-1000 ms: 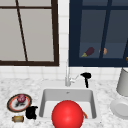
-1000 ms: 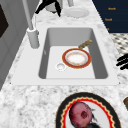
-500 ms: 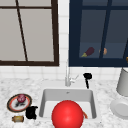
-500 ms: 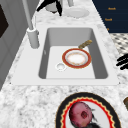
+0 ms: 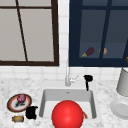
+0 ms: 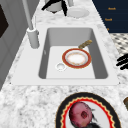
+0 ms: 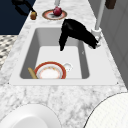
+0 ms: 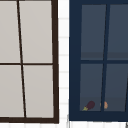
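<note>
At the lower left of the front view, a dark-rimmed plate (image 5: pixel 10 103) sits on the surface and carries a round red food (image 5: pixel 21 98). A small brown piece (image 5: pixel 18 118) lies just below it. The left robot hand (image 5: pixel 31 112) hovers beside both and holds nothing; I cannot tell whether it is spread or closed.

In the middle is the sink (image 5: pixel 47 100), with a big red ball (image 5: pixel 67 115) in front of its basin. The left side view shows a red-rimmed plate (image 6: pixel 76 58) on the sink floor and a brown stick (image 6: pixel 85 44) at its edge, both untouched.

Right of the faucet (image 5: pixel 67 75), the right robot hand (image 5: pixel 87 78) hangs over the sink's back corner. Its fingers are straight, point down and grasp nothing.

Further right are a white plate (image 5: pixel 120 108) and a grey pot (image 5: pixel 123 82). An eggplant (image 5: pixel 88 52) shows behind the dark window.
</note>
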